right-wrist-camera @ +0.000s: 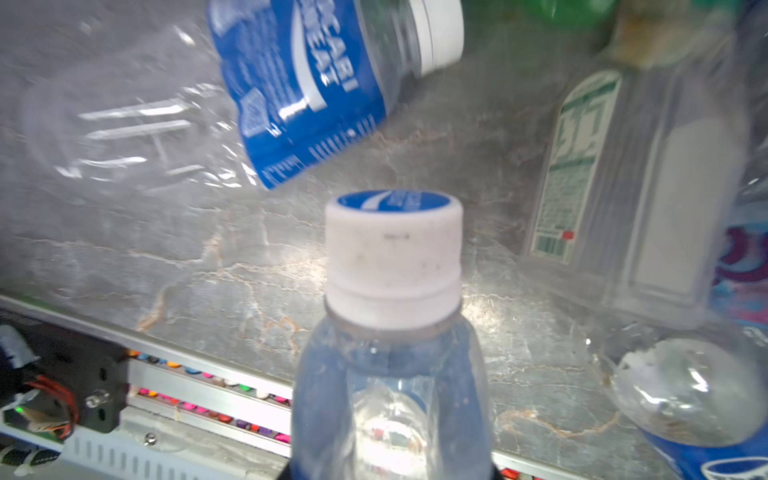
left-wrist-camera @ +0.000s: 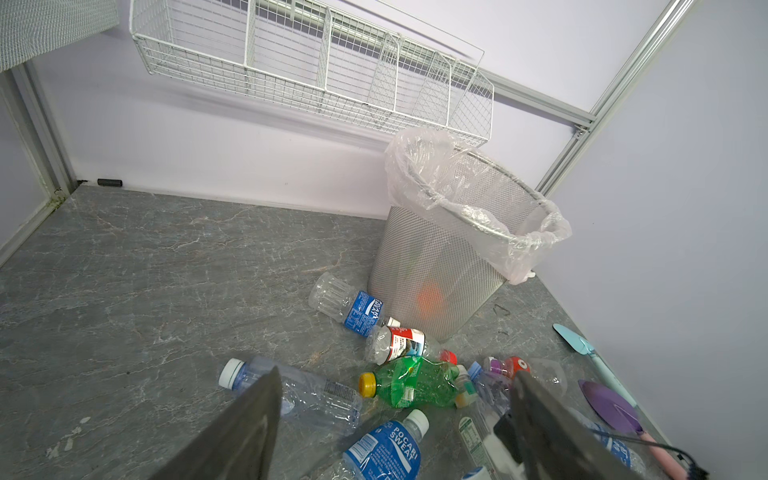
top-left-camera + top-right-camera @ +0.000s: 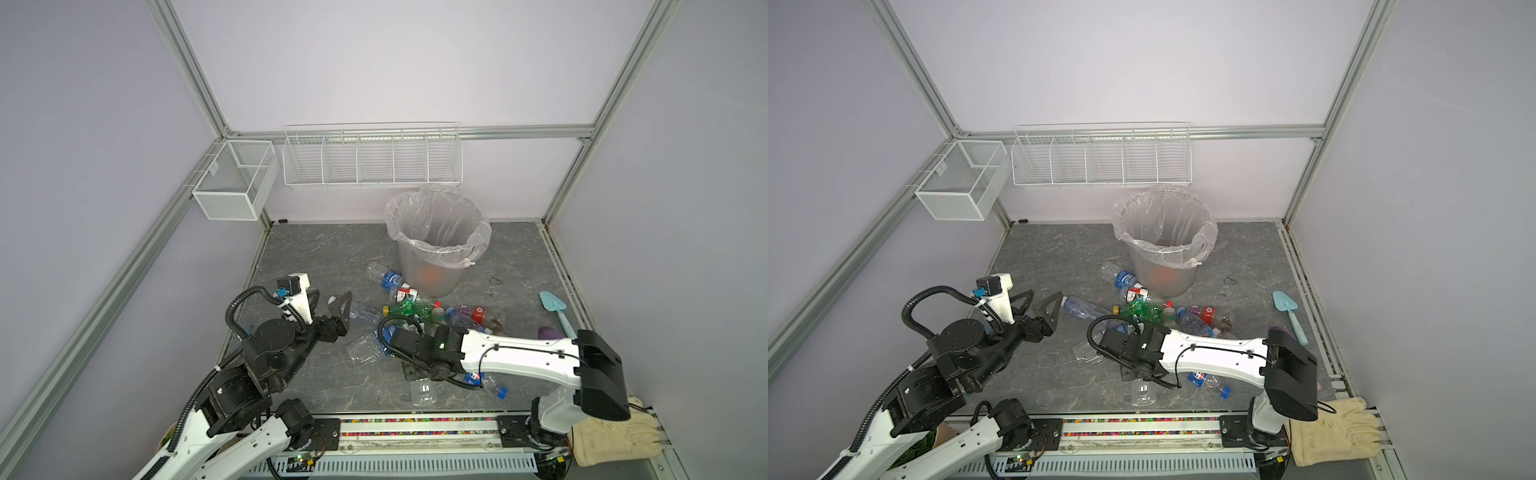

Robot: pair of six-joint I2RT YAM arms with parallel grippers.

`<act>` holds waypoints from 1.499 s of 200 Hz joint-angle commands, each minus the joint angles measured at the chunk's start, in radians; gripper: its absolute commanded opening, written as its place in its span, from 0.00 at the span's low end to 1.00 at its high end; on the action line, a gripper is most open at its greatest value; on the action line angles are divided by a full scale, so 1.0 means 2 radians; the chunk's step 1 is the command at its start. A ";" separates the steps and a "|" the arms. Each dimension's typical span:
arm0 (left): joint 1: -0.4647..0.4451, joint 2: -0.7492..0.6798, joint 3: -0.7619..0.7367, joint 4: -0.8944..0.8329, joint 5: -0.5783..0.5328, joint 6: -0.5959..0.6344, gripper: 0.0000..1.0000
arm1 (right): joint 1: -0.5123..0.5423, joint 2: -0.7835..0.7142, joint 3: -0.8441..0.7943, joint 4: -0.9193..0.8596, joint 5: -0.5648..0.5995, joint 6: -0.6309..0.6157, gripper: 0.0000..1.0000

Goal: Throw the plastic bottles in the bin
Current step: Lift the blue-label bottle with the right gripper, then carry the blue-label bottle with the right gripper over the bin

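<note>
Several plastic bottles lie on the grey floor in front of the bin (image 3: 436, 266), a mesh-walled bucket with a clear bag liner (image 2: 478, 199). Among them are a green bottle (image 3: 409, 309), a blue-label bottle (image 3: 384, 277) and a clear white-capped one (image 2: 307, 395). My left gripper (image 3: 336, 307) is open above that clear bottle, its fingers (image 2: 249, 415) apart and holding nothing. My right gripper (image 3: 411, 371) sits low near the front of the pile. It is shut on a clear bottle with a white cap (image 1: 392, 257), which shows its blue top to the wrist camera.
A light blue trowel (image 3: 555, 309) and a purple scoop (image 3: 550, 332) lie at the right edge. A pale glove (image 3: 611, 436) rests on the front right corner. White wire baskets (image 3: 372, 162) hang on the back wall. A rail (image 3: 415, 428) runs along the front.
</note>
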 commanded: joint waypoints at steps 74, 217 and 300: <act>0.001 0.004 0.004 -0.009 -0.008 -0.008 0.85 | 0.002 -0.042 0.213 -0.065 0.156 -0.276 0.07; 0.001 0.033 0.013 0.002 0.005 0.000 0.84 | -0.013 -0.094 0.355 0.028 0.144 -0.551 0.07; 0.001 0.038 0.011 -0.001 0.014 -0.004 0.84 | -0.124 -0.050 0.485 0.014 0.092 -0.556 0.07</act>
